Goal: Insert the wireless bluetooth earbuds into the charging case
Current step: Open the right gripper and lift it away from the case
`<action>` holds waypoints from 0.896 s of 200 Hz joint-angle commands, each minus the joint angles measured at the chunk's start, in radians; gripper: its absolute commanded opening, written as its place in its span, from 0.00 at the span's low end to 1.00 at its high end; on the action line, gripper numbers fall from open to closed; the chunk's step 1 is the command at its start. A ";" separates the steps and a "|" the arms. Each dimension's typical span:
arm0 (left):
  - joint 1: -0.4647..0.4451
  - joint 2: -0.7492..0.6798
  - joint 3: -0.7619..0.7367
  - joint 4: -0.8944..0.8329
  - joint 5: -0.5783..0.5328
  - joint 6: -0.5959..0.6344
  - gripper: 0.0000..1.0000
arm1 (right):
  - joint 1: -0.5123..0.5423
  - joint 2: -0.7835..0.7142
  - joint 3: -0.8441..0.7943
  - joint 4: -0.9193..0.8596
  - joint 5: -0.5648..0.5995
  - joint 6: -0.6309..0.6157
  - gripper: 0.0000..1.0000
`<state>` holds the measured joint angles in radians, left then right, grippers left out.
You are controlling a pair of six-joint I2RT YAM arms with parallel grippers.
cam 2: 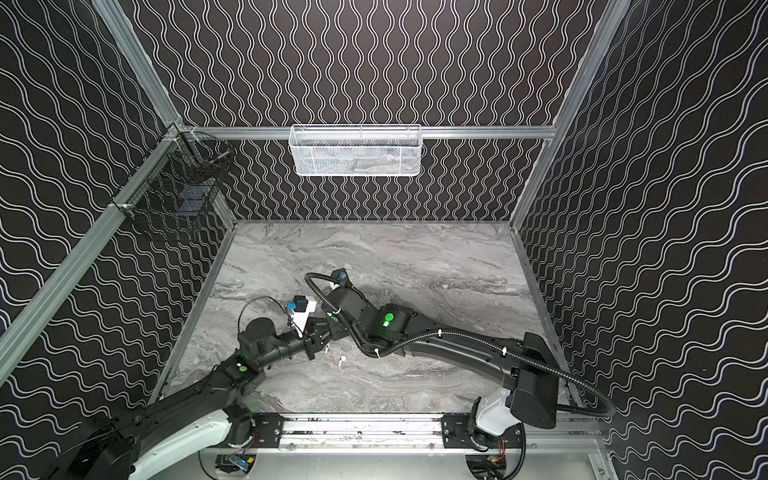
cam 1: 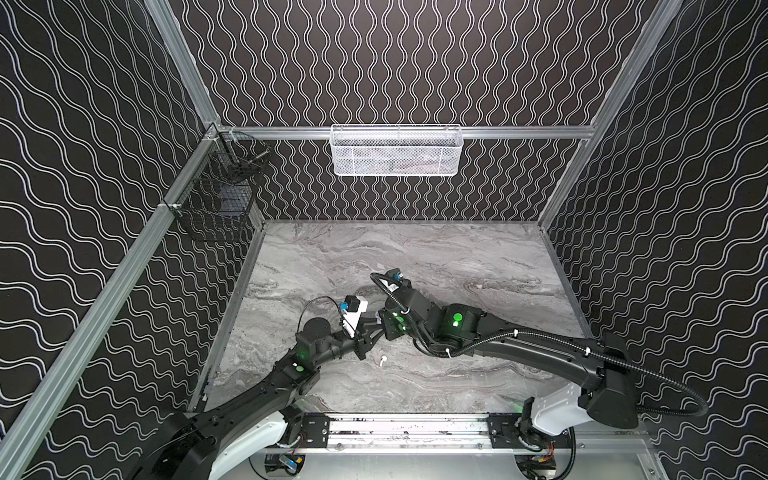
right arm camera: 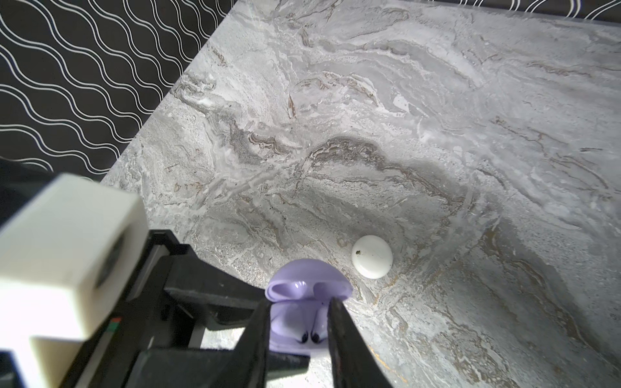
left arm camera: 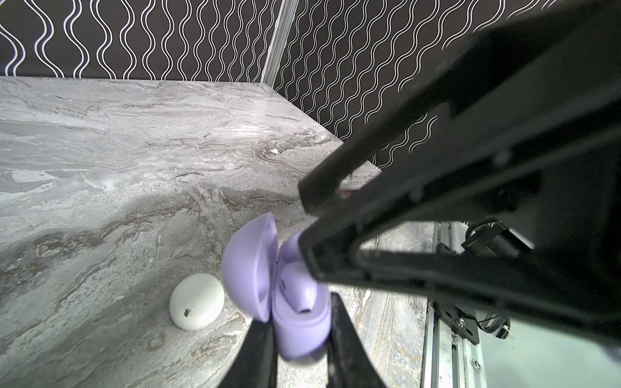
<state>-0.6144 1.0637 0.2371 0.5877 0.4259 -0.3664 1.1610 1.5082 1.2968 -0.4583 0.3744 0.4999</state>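
The left end effector (left arm camera: 300, 314) is pinching the lilac charging case (left arm camera: 302, 339) by its lower shell, one black finger on each side, holding it off the grey marble-patterned bench (left arm camera: 134, 134). The case is smooth, glossy plastic, rounded like a pebble, with its domed lid (left arm camera: 248, 265) hinged open. One lilac earbud (left arm camera: 299, 292), the same glossy plastic, sits in the case with its rounded head showing. Whether a second lilac one sits beside it cannot be told.

The right end effector (right arm camera: 300, 302) reaches over the open case with its two tapered black fingers slightly spread and nothing pinched between them. In the right wrist view the case's hollow shows through the gap.

A second case, the white charging case (left arm camera: 196, 301), lies shut on the bench just beside the lilac one. It is a smooth oval with a small dark speck on its shell.

One white earbud (cam 1: 381, 360), tiny and stemmed, lies loose on the bench near the front, close to the left arm; both top views show it.

No brand or writing can be read on either case.
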 commanded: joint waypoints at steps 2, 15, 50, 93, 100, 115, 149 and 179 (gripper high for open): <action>0.002 0.007 0.008 0.039 -0.006 0.004 0.11 | -0.001 -0.023 -0.015 -0.009 0.037 0.003 0.33; 0.002 0.008 0.009 0.037 -0.006 0.006 0.11 | -0.004 -0.035 -0.028 -0.007 0.049 0.004 0.35; 0.001 0.013 0.014 0.029 -0.012 0.009 0.11 | -0.030 -0.065 -0.047 -0.015 0.043 0.009 0.35; -0.005 0.019 0.022 0.010 -0.029 0.019 0.11 | -0.106 -0.097 -0.069 -0.024 -0.021 0.016 0.38; -0.007 0.018 0.023 0.002 -0.034 0.023 0.11 | -0.118 -0.104 -0.075 -0.021 -0.033 0.016 0.38; -0.014 0.013 0.026 -0.005 -0.042 0.029 0.11 | -0.147 -0.118 -0.088 -0.015 -0.064 0.019 0.38; -0.031 0.002 0.031 -0.028 -0.063 0.046 0.11 | -0.197 -0.124 -0.094 -0.021 -0.132 0.016 0.41; -0.055 -0.001 0.040 -0.046 -0.088 0.063 0.11 | -0.247 -0.133 -0.104 -0.022 -0.226 0.018 0.42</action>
<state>-0.6556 1.0653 0.2630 0.5465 0.3695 -0.3367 0.9413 1.3895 1.2037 -0.4690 0.2394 0.5117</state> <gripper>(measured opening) 0.222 0.417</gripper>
